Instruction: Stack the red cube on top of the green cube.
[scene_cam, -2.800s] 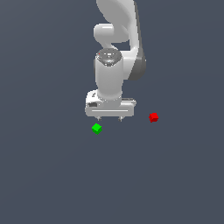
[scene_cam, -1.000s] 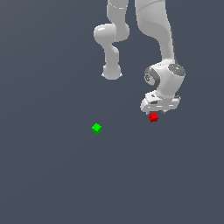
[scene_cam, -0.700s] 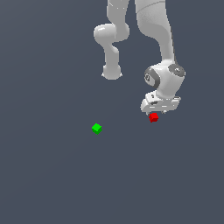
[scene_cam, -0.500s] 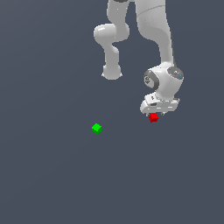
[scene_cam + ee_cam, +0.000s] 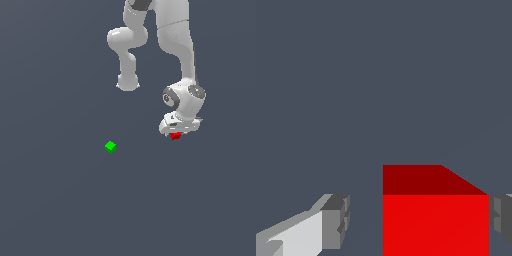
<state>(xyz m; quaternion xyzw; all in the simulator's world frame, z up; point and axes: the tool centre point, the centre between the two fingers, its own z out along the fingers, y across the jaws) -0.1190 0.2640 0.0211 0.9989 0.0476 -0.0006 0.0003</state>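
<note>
The red cube (image 5: 175,136) lies on the dark grey floor on the exterior view's right, partly hidden under the hand. My gripper (image 5: 175,133) is down over it. In the wrist view the red cube (image 5: 436,220) sits between the two fingers of my gripper (image 5: 418,222). One finger (image 5: 336,222) stands apart from the cube with a gap, and the other finger (image 5: 502,220) is right at the cube's side. The jaws are open and not clamped. The green cube (image 5: 110,146) lies apart on the floor, towards the exterior view's left, and does not show in the wrist view.
The floor (image 5: 60,200) is a plain dark grey surface. The arm's elbow (image 5: 128,82) hangs above and behind, between the two cubes.
The hand swung from above the middle to the exterior view's right. Over the last second it sank lower around the red cube. Both cubes stayed put.
</note>
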